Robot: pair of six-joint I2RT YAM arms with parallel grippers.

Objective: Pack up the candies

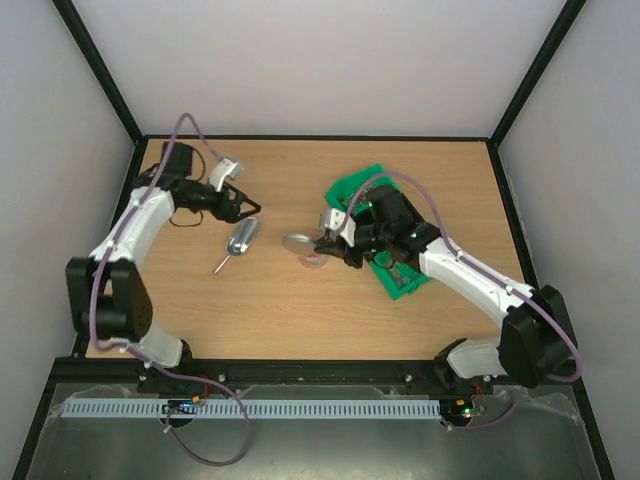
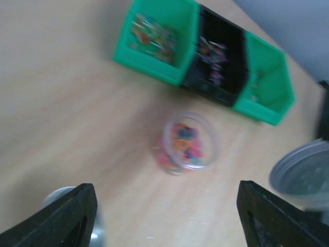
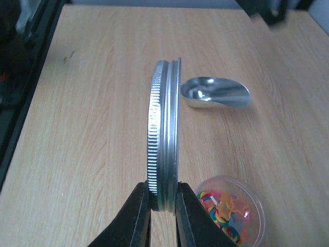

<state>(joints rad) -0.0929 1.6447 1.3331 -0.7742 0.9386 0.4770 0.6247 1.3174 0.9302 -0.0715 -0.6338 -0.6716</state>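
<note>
The candies (image 3: 225, 212) lie as small mixed-colour sweets in a clear round jar (image 2: 189, 142) that stands open on the table; the jar is partly hidden under the right gripper in the top view (image 1: 316, 263). More candies (image 2: 154, 35) lie in the green bins (image 2: 257, 87). My right gripper (image 3: 163, 203) is shut on the edge of the round silver lid (image 3: 164, 134) and holds it upright just left of the jar. The lid also shows in the top view (image 1: 297, 243). My left gripper (image 1: 246, 208) is open and empty, above the metal scoop (image 1: 243, 237).
The metal scoop (image 3: 216, 92) lies empty on the wood table beyond the lid. The green bins (image 1: 360, 185) sit at the centre right, under the right arm, with a black compartment (image 2: 218, 56) between them. Black frame rails border the table.
</note>
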